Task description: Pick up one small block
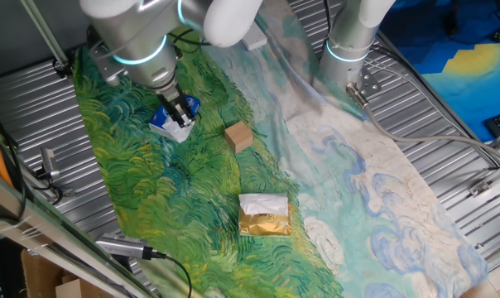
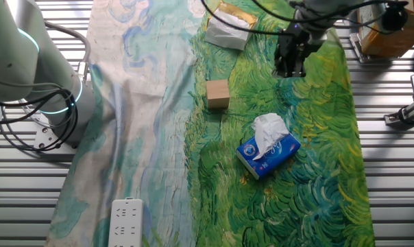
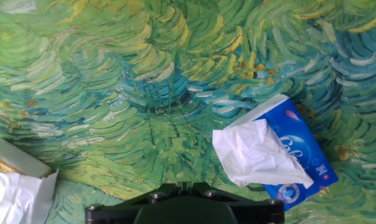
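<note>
Hand (image 2: 290,63) hovering above the painted cloth (image 2: 310,171), holding nothing, fingers pressed together. Probably raised to survey before choosing a target. Blue-and-white packet (image 3: 281,158) lying below, tissue sticking out, gold-and-white packet (image 1: 264,215) farther along the desk (image 1: 449,124). Small block (image 2: 218,94) resting on the cloth near the green-to-pale boundary, well apart from the hand, outside the hand view. Likely next: sideways travel toward it, then descent.

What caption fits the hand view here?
Hand view: blue-and-white packet with tissue sticking out, gold-and-white packet at the corner, on painted cloth; no block visible.
</note>
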{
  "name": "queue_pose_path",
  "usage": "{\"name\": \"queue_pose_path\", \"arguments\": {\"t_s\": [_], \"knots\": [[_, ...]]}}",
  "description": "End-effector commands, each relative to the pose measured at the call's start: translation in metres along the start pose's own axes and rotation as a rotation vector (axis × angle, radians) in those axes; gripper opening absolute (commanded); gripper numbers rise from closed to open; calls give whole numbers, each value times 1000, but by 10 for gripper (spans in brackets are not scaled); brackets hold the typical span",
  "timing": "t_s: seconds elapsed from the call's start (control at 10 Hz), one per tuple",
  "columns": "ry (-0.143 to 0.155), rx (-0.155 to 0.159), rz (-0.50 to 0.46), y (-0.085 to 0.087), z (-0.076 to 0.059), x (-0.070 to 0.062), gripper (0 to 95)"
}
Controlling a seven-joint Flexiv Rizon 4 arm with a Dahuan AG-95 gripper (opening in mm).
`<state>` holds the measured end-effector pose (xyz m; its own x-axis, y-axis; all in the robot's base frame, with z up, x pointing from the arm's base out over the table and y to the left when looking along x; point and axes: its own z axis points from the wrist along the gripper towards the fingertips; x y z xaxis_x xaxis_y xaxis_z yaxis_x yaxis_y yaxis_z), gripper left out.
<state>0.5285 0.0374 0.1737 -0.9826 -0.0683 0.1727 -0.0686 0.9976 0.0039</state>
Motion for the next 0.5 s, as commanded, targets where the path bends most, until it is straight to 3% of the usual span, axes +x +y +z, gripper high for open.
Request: {"name": "queue_pose_path", "arguments": {"t_s": [0.1,0.4,0.5], "knots": [[10,-12,-8,-1,0,2,0],[37,-22,-14,-1,0,2,0],[31,-25,-26,-1,0,2,0]]}}
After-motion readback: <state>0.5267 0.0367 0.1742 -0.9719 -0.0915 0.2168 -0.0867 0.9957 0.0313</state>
